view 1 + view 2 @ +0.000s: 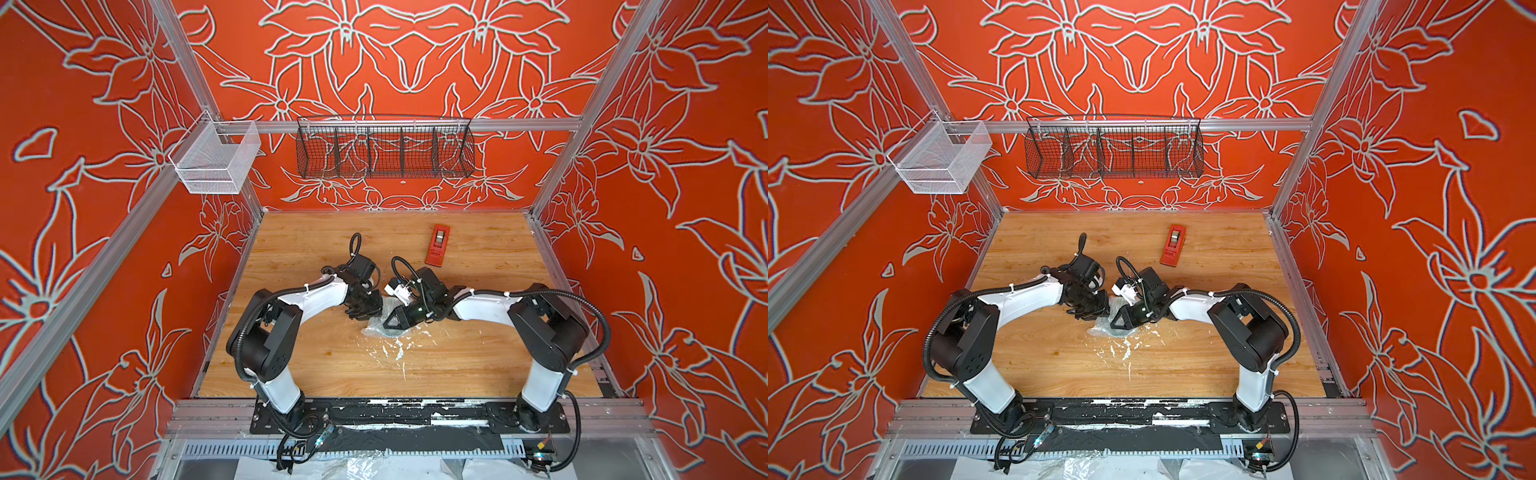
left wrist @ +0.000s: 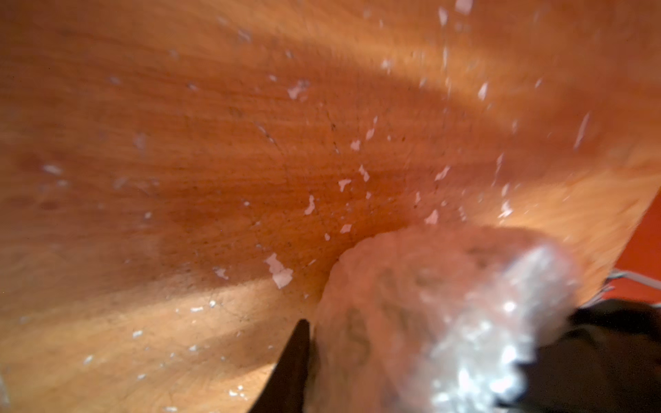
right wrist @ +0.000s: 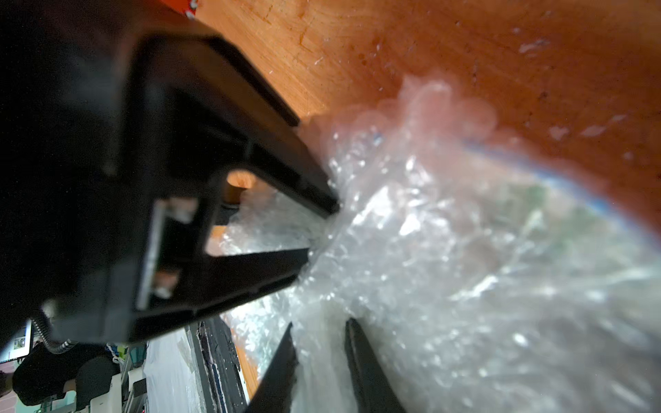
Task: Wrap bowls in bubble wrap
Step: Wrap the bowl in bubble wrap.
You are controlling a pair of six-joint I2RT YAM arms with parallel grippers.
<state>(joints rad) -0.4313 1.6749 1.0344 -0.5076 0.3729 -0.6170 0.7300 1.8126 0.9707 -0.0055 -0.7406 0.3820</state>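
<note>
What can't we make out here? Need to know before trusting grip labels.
- bowl: only green smudges through the bubble wrap in the right wrist view; covered and too small in both top views.
- left gripper: fingertips sunk in wrap; pinching or free, unclear.
- right gripper: wrap lies between its jaws; clamped or loose, unclear.
- red tape dispenser: label too small in a top view.

Sits mid-table as a crumpled bundle of translucent bubble wrap (image 3: 411, 250); encloses a small round white bowl (image 3: 536, 207), green leaf pattern dimly showing.
</note>
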